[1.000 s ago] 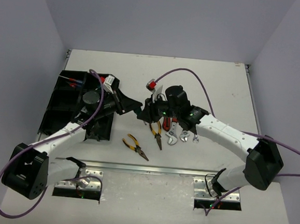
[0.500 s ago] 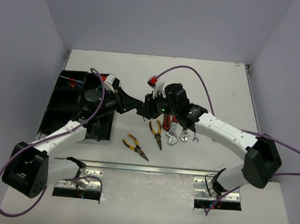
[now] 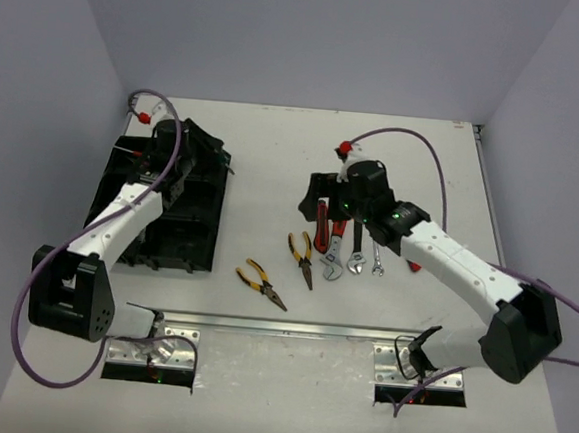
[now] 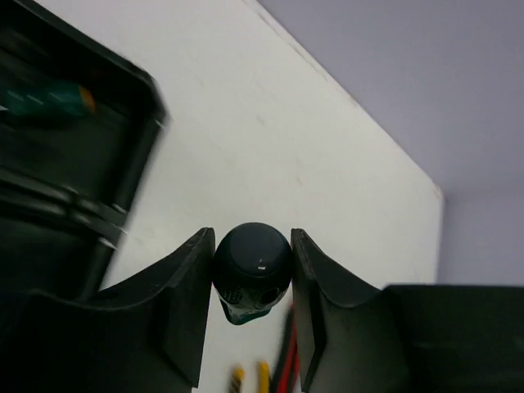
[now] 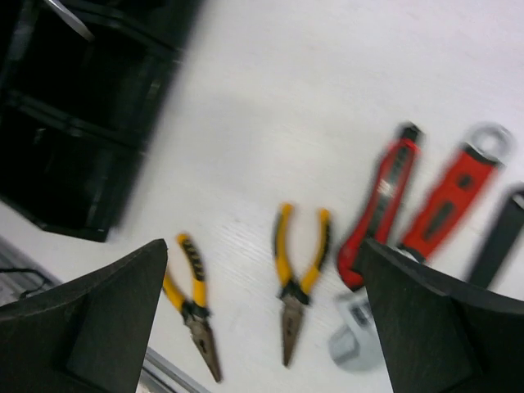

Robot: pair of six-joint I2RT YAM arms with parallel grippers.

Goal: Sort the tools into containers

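My left gripper [image 4: 252,274] is shut on the round butt of a dark-handled screwdriver [image 4: 250,262]; in the top view the left gripper [image 3: 199,149] hovers over the far end of the black tray [image 3: 182,238]. A green-handled screwdriver [image 4: 49,98] lies in one compartment. My right gripper [image 3: 316,201] stands open and empty above the tools left on the table. These are two yellow-handled pliers [image 5: 192,307] [image 5: 299,278], red cutters [image 5: 381,205], a red-handled adjustable wrench [image 5: 450,201] and silver wrenches [image 3: 356,257]. The right gripper [image 5: 262,254] frames the pliers from above.
A metal rail [image 3: 311,329] runs along the table's near edge. Grey walls close in the left, right and back. The tray's near corner [image 5: 82,123] shows at the upper left of the right wrist view. Purple cables arch over both arms.
The two grippers were together at mid-table. The left arm has since swung back over the tray with the screwdriver, and the right gripper has opened and drawn back over the tools.
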